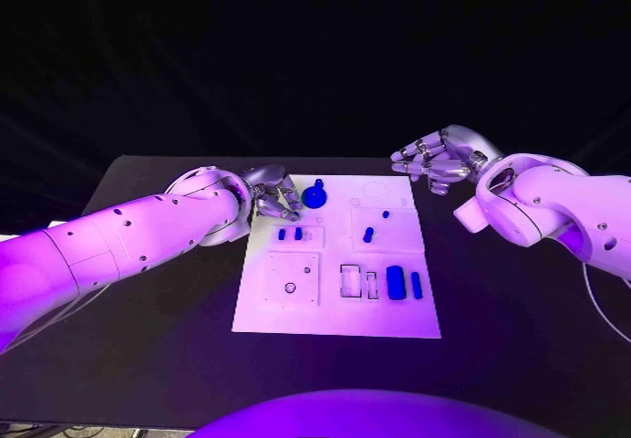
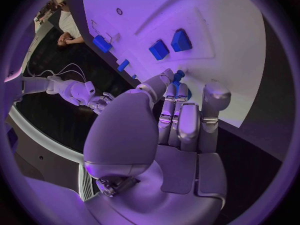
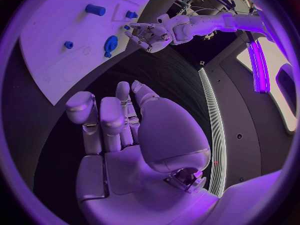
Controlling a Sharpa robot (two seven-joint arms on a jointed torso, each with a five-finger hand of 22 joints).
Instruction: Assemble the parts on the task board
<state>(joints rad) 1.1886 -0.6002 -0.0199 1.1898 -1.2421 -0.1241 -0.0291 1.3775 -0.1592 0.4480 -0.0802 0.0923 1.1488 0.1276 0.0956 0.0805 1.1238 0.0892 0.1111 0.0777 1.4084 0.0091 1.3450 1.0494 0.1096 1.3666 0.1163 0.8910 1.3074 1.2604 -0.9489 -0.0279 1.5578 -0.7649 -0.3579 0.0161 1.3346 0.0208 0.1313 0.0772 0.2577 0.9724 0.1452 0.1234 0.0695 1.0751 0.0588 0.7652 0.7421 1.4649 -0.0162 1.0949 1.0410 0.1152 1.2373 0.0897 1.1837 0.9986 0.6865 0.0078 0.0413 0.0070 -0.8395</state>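
The left hand (image 1: pixel 273 193) hangs over the far left part of the task board (image 1: pixel 336 319), fingers curled downward and holding nothing that can be made out; in the left wrist view its fingertips (image 2: pixel 177 80) sit just beside a small blue part (image 2: pixel 179 75), but whether they touch it cannot be told. Just right of that hand a round blue knob-like part (image 1: pixel 315 194) stands on the board. Two short blue parts (image 1: pixel 289 234) lie nearer, a small pair (image 1: pixel 372 232) sits mid-board, and two long blue bars (image 1: pixel 404 284) lie at the near right. The right hand (image 1: pixel 435 157) hovers off the board's far right corner, fingers loosely curled and empty. No writing is legible on the board.
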